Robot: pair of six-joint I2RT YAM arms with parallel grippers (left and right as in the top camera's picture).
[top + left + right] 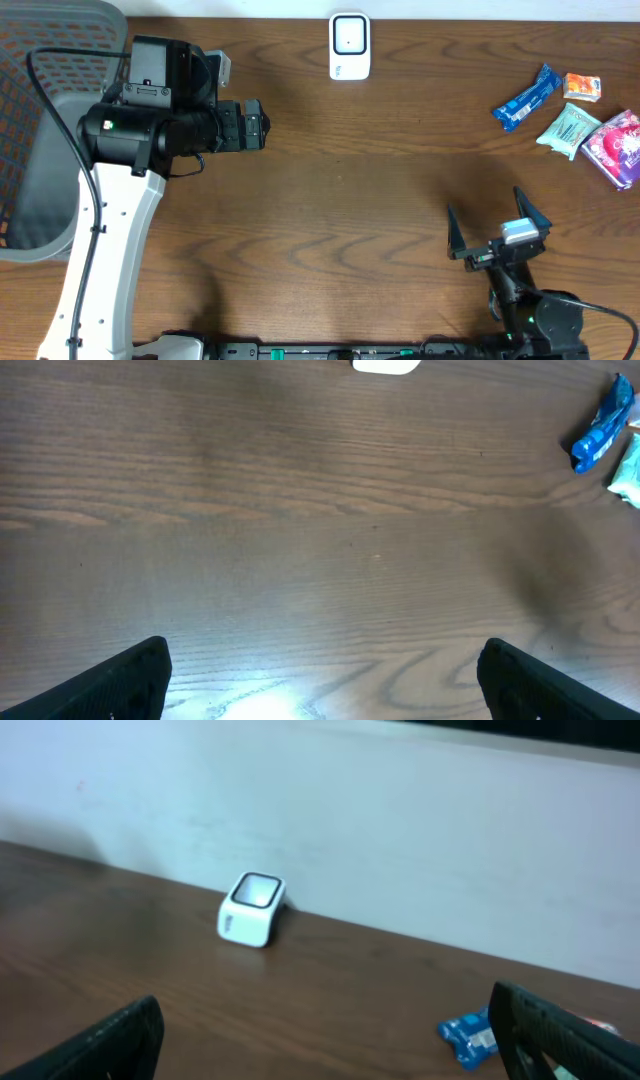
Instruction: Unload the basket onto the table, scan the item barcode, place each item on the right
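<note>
Overhead: left end effector [262, 127] and right end effector [483, 199] gape empty over wood-grain table [350, 210]; boxy white scanner [349, 45] far, glossy packets [569, 129] right.

Scanner [350, 45] at back, packets [568, 130] right, basket [45, 190] left

Two grippers in all. Four packets lie ahead and to the right of the right gripper [483, 200] — one blue packet [527, 98], one orange packet [582, 87], one pale green packet [568, 130], one pink packet [618, 146]. One white scanner [349, 45] stands ahead to its left. One grey basket [40, 150] sits to the left of the left gripper [266, 128].
</note>
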